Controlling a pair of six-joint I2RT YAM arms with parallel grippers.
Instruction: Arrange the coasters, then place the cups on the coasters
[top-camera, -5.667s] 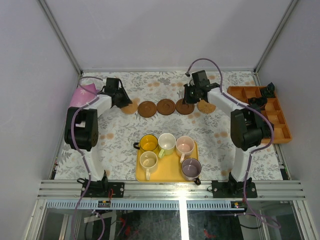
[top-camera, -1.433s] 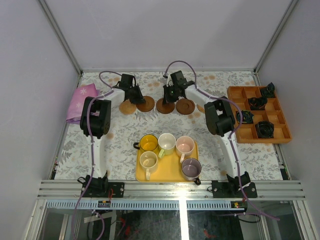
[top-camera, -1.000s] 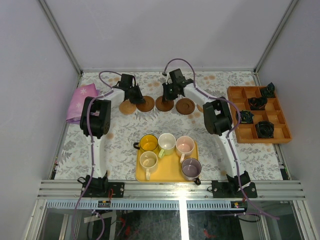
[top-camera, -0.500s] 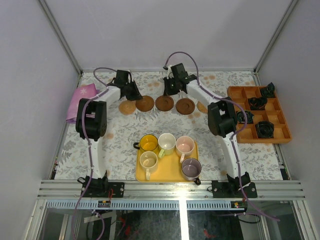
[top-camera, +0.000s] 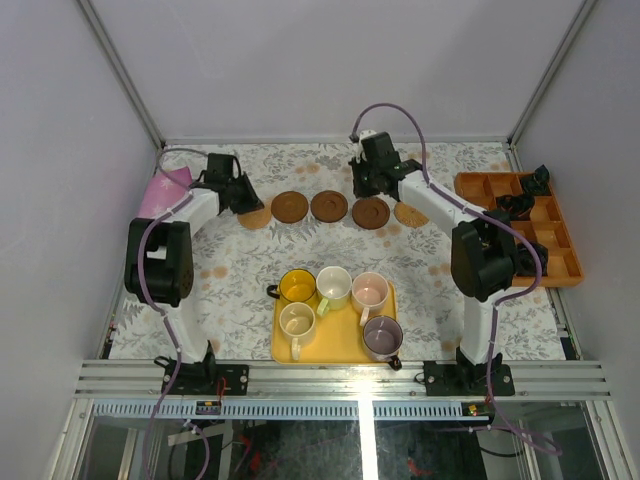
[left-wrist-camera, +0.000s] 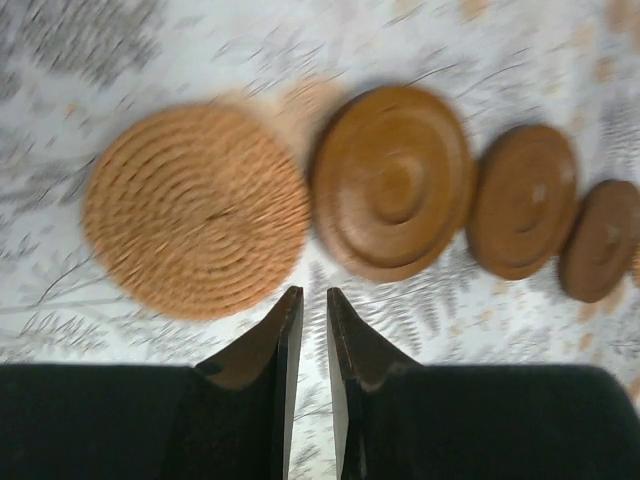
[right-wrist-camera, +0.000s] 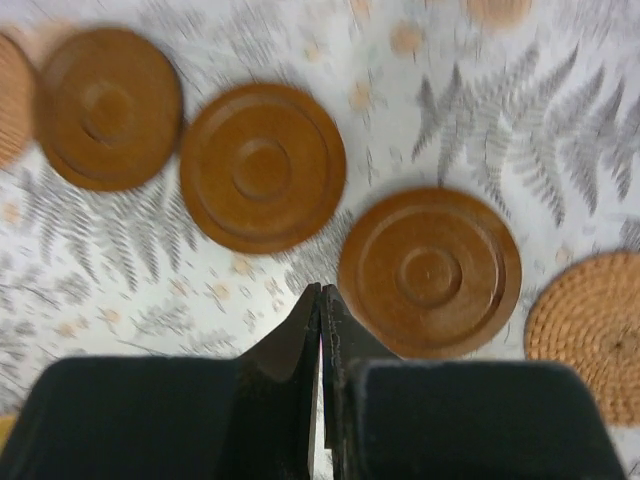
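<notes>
Five coasters lie in a row at the back of the table: a tan one, three brown ones and a second tan one. My left gripper hovers just over the left tan coaster, jaws a narrow gap apart and empty. My right gripper hangs above the right brown coaster, shut on nothing. The cups stand on a yellow tray: yellow, cream, pink, cream, grey-purple.
An orange divided tray with small black objects sits at the right edge. A pink cloth lies at the back left, beside my left arm. Metal frame posts border the table.
Both grippers have swung outward from the middle of the row, the left one to the left, the right one to the right. The coasters lie where they were half a second ago.
</notes>
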